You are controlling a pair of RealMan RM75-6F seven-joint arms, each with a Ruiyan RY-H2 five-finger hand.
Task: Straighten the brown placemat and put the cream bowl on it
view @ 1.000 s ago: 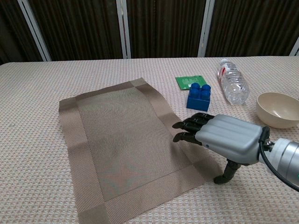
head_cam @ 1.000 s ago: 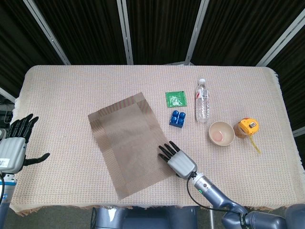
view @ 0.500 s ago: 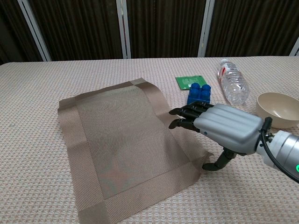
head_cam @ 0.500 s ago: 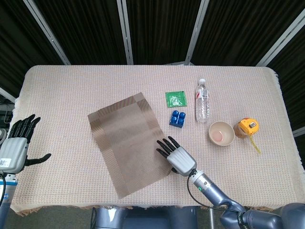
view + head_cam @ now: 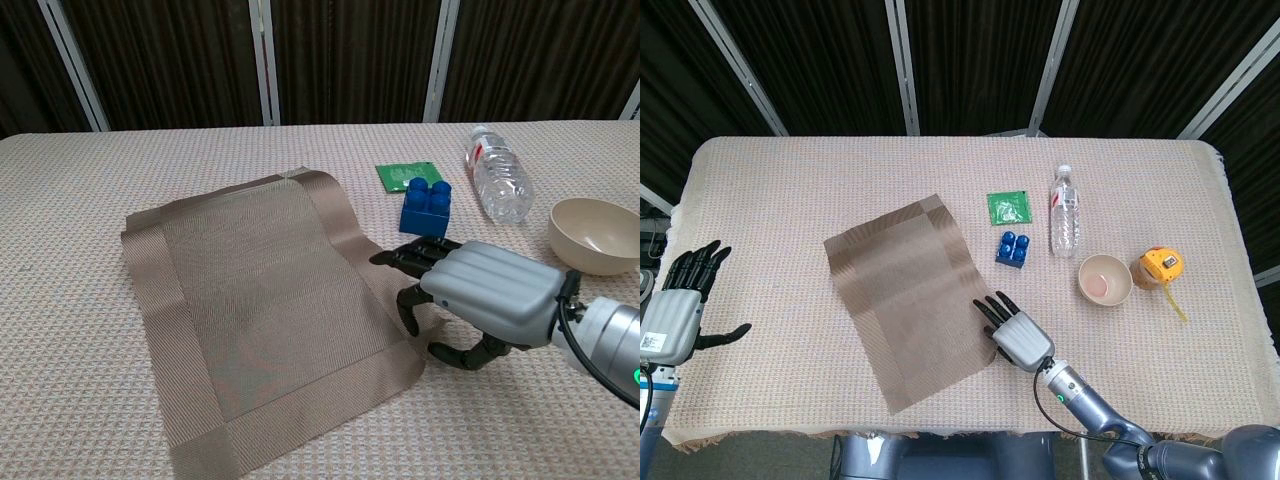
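Your right hand [image 5: 478, 300] sits at brown placemat [image 5: 910, 298] right edge, near its front corner; fingers [image 5: 412, 258] curled down, tips at mat border, closing on the mat's edge between fingers and thumb. Placemat lies skewed on table [image 5: 790, 180], left of blue toy brick [image 5: 1013, 247]. Cream bowl [image 5: 1104, 279] stands right of brick, well apart from placemat, upright, pinkish inside, no contents visible. Your left hand [image 5: 680, 305] hovers far left of placemat at table edge, fingers spread, holding nothing.
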